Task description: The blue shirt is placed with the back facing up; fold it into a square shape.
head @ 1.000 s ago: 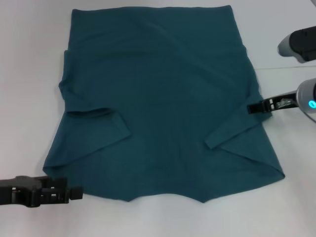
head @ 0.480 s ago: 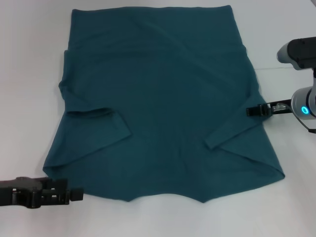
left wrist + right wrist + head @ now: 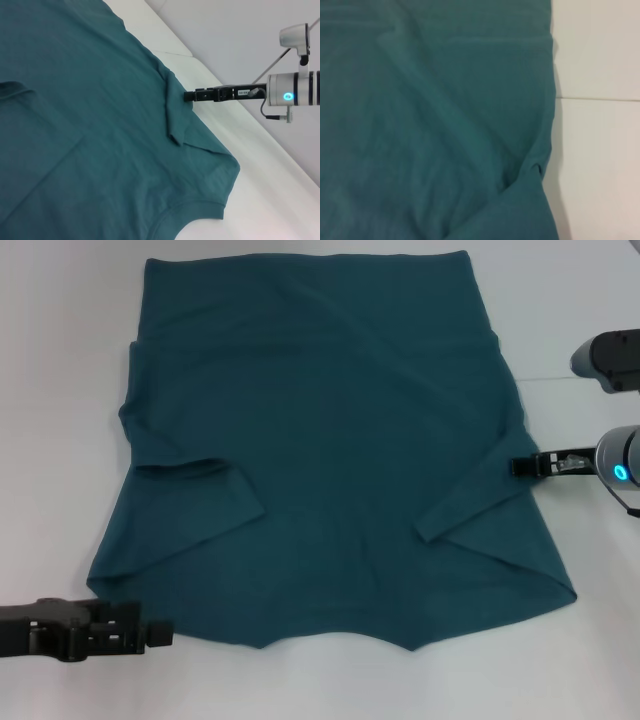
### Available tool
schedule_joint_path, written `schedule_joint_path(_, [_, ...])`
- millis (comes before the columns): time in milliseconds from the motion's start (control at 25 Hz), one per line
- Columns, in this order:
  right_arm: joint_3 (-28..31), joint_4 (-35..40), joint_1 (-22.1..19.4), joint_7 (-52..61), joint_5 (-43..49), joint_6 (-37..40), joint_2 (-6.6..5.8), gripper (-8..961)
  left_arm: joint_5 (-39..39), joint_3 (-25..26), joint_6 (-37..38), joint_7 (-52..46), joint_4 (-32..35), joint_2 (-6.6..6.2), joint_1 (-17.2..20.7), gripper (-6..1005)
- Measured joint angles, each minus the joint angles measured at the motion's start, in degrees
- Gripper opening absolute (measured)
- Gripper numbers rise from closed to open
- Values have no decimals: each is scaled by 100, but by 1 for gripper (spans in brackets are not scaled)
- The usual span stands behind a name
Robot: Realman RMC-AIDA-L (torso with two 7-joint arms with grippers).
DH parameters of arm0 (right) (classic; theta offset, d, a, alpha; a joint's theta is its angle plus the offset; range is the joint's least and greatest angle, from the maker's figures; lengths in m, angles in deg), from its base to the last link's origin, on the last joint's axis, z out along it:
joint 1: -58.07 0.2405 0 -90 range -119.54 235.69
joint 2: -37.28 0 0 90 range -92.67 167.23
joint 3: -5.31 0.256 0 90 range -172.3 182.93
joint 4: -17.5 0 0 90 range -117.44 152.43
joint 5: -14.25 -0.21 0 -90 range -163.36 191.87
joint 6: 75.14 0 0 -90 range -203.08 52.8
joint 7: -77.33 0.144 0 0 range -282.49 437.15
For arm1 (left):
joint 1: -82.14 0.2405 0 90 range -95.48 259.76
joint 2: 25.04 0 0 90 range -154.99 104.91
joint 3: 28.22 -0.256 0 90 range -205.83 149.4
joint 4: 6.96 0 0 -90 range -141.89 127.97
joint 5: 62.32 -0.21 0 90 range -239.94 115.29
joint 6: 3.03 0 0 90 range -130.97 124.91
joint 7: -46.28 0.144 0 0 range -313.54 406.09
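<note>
The blue shirt (image 3: 320, 440) lies spread flat on the white table, with both short sleeves folded inward onto the body. Its neckline edge faces the near side. My right gripper (image 3: 518, 467) hovers at the shirt's right edge, level with the folded right sleeve (image 3: 470, 502). It is open, though it looks like a single thin black bar, with no cloth lifted; the left wrist view shows the right gripper (image 3: 189, 95) tip against the shirt's side. My left gripper (image 3: 158, 636) hovers above the table just off the near left corner of the shirt. The right wrist view shows only shirt fabric (image 3: 445, 125) and table.
White table surface (image 3: 60, 360) surrounds the shirt on all sides. A seam line in the table (image 3: 560, 378) runs off to the right. The right arm's grey links (image 3: 610, 358) hang above the table at the far right.
The right gripper has drawn back slightly to the right along the shirt's edge. The shirt has not moved, and the left gripper has stayed still near the shirt's near corner.
</note>
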Motion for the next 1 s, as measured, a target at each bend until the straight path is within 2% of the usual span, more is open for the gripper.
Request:
schedule_joint_path(440, [-52, -284, 63, -55, -11, -296, 23, 860, -30, 1, -2, -25, -5, 27, 10, 903])
schedule_joint_path(840, [-53, -330, 69, -121, -110, -325, 32, 482, -26, 0, 5, -26, -71, 38, 25, 903])
schedule_joint_path(1000, [-59, -292, 22, -465, -590, -335, 27, 400, -11, 0, 8, -26, -71, 39, 41, 903])
